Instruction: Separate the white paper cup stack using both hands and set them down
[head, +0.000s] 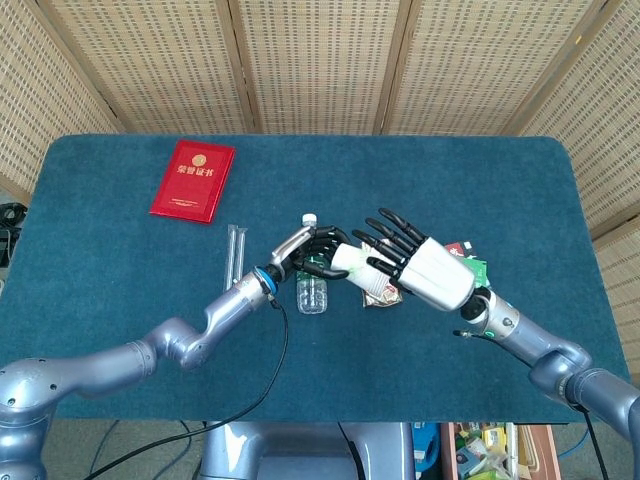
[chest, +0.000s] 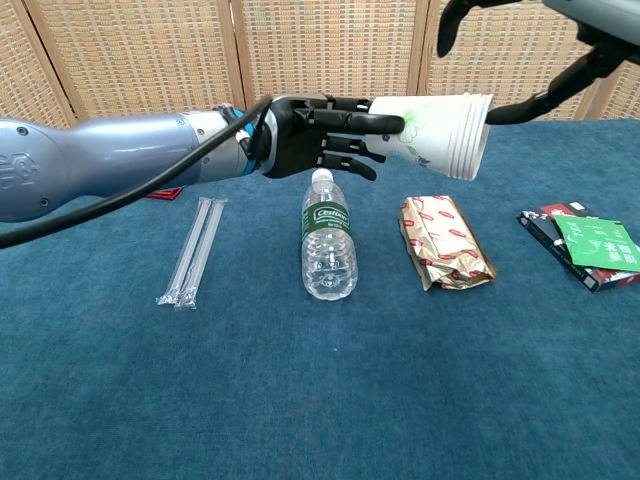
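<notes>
Above the tabletop (chest: 300, 400) | paper cup stack (chest: 440, 135) lies sideways in mid-air, gripped at its base by left hand (chest: 320, 137); right hand (head: 405, 262) spread at the rim, grasping nothing yet | risk: loose pinch slips, cups drop onto bottle (chest: 328, 250); nested cups stick

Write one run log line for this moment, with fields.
left hand: holds cup stack sideways, in air | right hand: open, fingers over stack's rim end | cups: not separated
</notes>
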